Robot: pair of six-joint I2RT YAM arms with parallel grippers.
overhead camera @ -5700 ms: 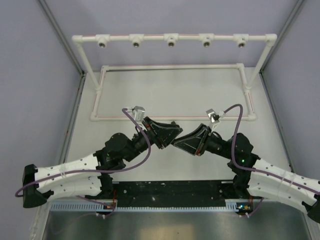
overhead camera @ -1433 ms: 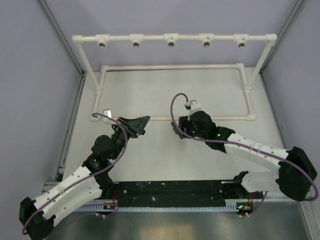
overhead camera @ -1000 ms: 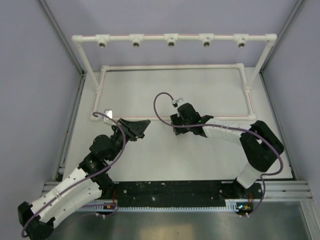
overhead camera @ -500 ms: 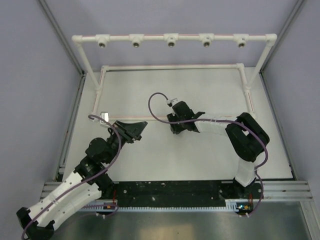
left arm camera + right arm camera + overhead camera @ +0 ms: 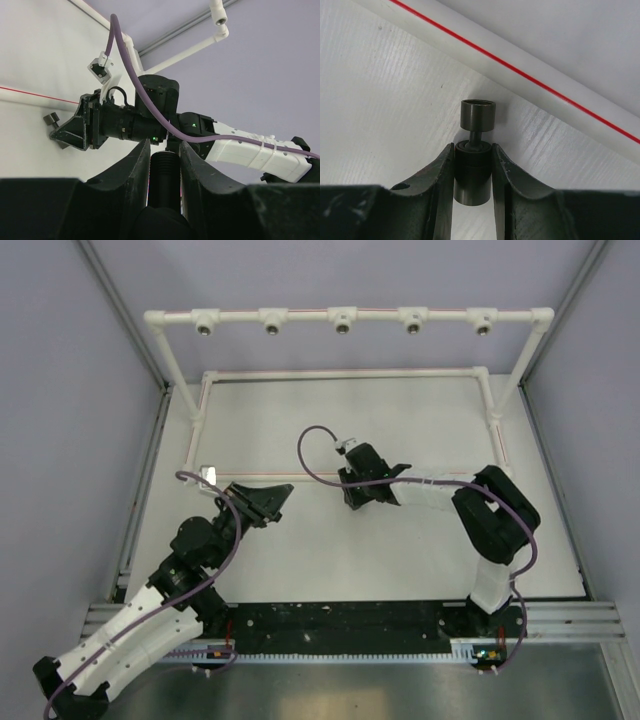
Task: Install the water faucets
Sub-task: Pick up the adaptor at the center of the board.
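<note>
In the right wrist view a black water faucet lies on the white table, its round knob end pointing at the white pipe. My right gripper is shut on its body, with both fingers touching its sides. Seen from the top, that gripper is low on the table in front of the frame's front rail, and the faucet is hidden under it. My left gripper is shut on a second water faucet, a stubby threaded black cylinder. From above, the left gripper hovers left of the right one.
The white pipe frame's front rail, marked with a red line, runs just beyond the right gripper. Its raised top bar carries several metal-ringed sockets at the back. Grey walls close in both sides. A black strip crosses the near edge.
The right arm reached down to the table by the front rail, and its jaws closed onto the faucet. The left arm drew back slightly with its faucet still held.
</note>
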